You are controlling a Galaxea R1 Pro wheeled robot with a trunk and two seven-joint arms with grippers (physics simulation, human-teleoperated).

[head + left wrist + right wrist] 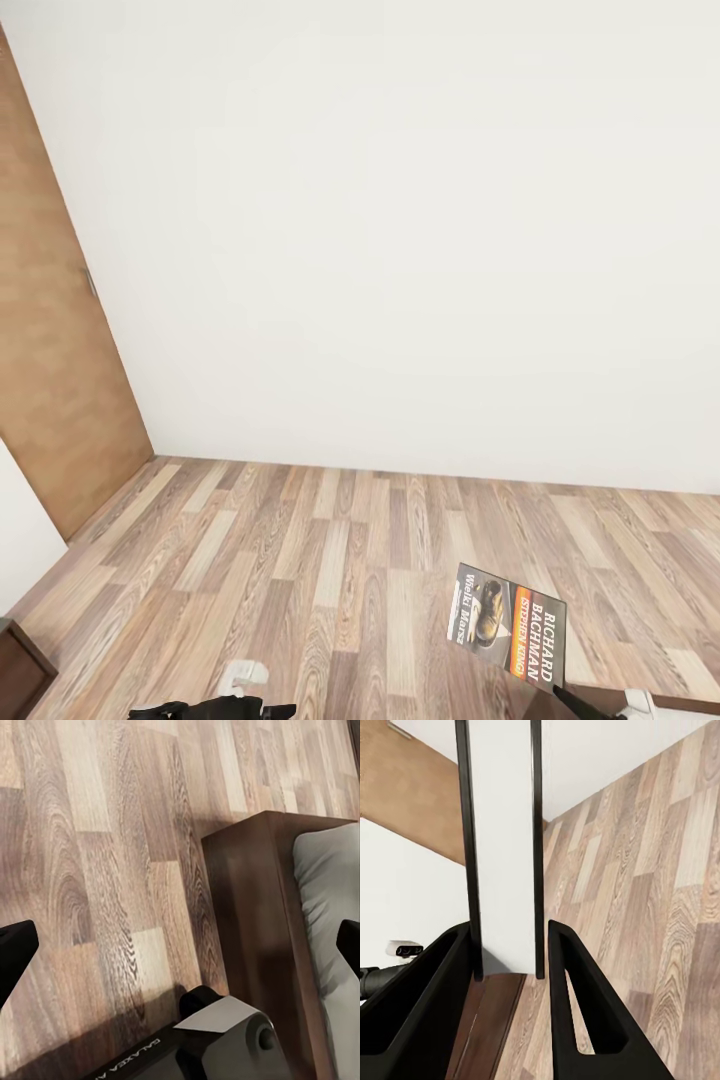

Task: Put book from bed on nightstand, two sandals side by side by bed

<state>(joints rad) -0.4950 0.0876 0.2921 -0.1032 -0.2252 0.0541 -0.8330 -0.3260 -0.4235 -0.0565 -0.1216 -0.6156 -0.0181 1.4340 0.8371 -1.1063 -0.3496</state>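
Observation:
My right gripper [510, 960] is shut on the book [502, 847], which the right wrist view shows edge-on as white pages between dark covers. In the head view the book [510, 625] hangs over the wood floor at the lower right, with its cover and "RICHARD BACHMAN" facing up. My left gripper [180, 952] is open and holds nothing. It hovers over the floor beside a corner of the bed [255, 907], which has a dark brown frame and a grey mattress. The sandals are out of view. I cannot tell whether any dark brown piece is a nightstand.
A white wall [400, 230] stands ahead, with a brown wooden door [50, 350] at the left. Light wood planks [300, 570] cover the floor. A dark brown furniture corner [20, 670] sits at the lower left, and a dark brown surface [487, 1035] lies below the book.

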